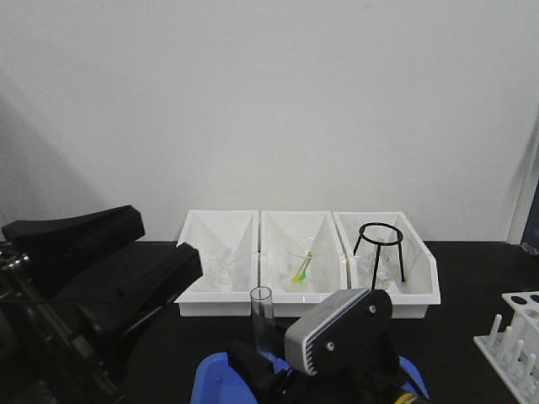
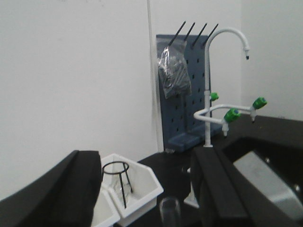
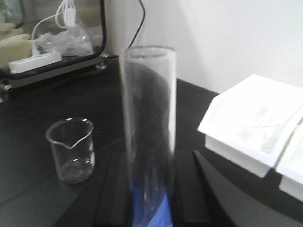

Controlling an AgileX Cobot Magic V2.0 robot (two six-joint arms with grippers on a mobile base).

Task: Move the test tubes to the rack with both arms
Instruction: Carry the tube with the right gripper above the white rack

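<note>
One test tube [image 1: 262, 318] stands upright above the blue tray [image 1: 217, 377]; in the right wrist view this test tube [image 3: 149, 118] sits between the two black fingers [image 3: 113, 189] of my right gripper [image 3: 150, 158], which is shut on it. My left gripper [image 1: 168, 244] hangs to the tube's left, open and apart from it. In the left wrist view the left gripper [image 2: 144, 161] has wide-spread jaws, with the blurred tube rim [image 2: 169, 210] low between them. The white rack [image 1: 514, 337] stands at the far right edge.
Three white angled bins [image 1: 307, 290] line the back; the middle one holds a green-yellow stick [image 1: 301, 269], the right one a black wire tripod [image 1: 381, 248]. A glass beaker [image 3: 71, 149] stands left of the tube. A tap [image 2: 222, 71] and pegboard [image 2: 184, 94] lie beyond.
</note>
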